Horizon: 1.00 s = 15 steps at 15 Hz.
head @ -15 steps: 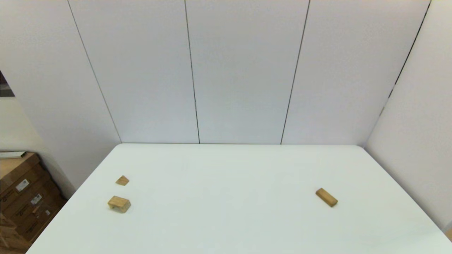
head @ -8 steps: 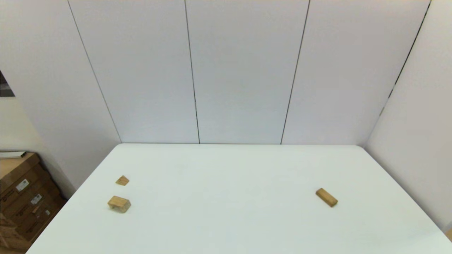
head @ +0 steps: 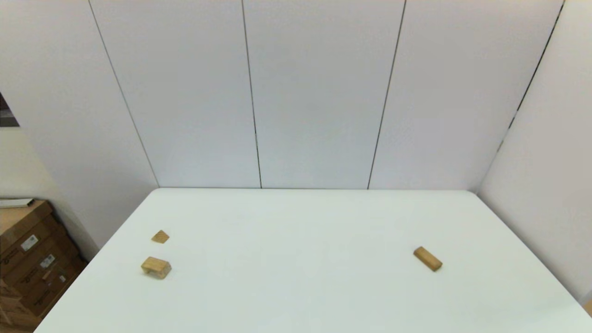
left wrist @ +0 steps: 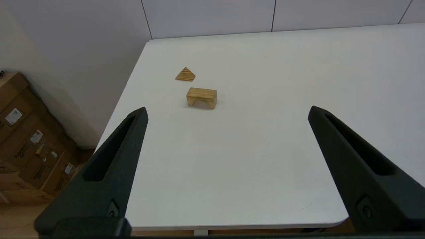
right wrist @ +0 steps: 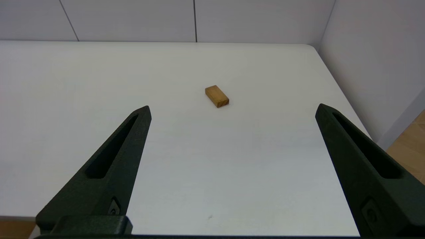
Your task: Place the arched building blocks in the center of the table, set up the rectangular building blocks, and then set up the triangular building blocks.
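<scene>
The arched block [head: 156,267] [left wrist: 202,97] rests notch-down near the left edge of the white table [head: 296,231]. Just behind it lies the triangular block [head: 160,237] [left wrist: 185,74], flat on the tabletop. The rectangular block [head: 427,258] [right wrist: 216,96] lies flat and slightly skewed on the right side. My left gripper [left wrist: 227,111] hangs open over the near left edge, well short of the arch. Over the near right part my right gripper [right wrist: 232,109] is open too, well short of the bar. Neither arm shows in the head view.
Stacked cardboard boxes [head: 27,263] [left wrist: 26,139] stand on the floor beside the table's left edge. White wall panels close off the back and the right side. The table's right edge [right wrist: 345,96] runs close to the wall.
</scene>
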Each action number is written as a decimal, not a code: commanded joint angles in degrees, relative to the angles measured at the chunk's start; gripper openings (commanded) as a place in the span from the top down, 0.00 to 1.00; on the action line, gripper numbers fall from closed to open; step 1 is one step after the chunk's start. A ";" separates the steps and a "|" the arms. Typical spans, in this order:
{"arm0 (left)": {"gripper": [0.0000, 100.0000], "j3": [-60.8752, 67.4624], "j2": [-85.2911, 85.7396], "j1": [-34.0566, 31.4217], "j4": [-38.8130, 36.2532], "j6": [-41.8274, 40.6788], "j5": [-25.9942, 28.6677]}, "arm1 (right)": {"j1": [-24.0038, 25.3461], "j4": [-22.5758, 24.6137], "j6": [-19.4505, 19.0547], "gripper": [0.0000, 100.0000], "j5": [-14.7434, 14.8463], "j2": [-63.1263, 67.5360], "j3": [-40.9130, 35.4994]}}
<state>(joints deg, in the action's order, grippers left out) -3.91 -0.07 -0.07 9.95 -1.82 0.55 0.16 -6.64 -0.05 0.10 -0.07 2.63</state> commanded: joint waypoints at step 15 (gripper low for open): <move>0.00 -20.26 -85.71 -0.01 -9.95 6.21 0.15 | 0.02 -0.04 -0.04 0.00 -0.01 0.07 0.00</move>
<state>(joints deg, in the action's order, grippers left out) -21.30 -59.12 -0.10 9.25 3.30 0.46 0.16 -6.63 -0.07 0.10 -0.07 2.63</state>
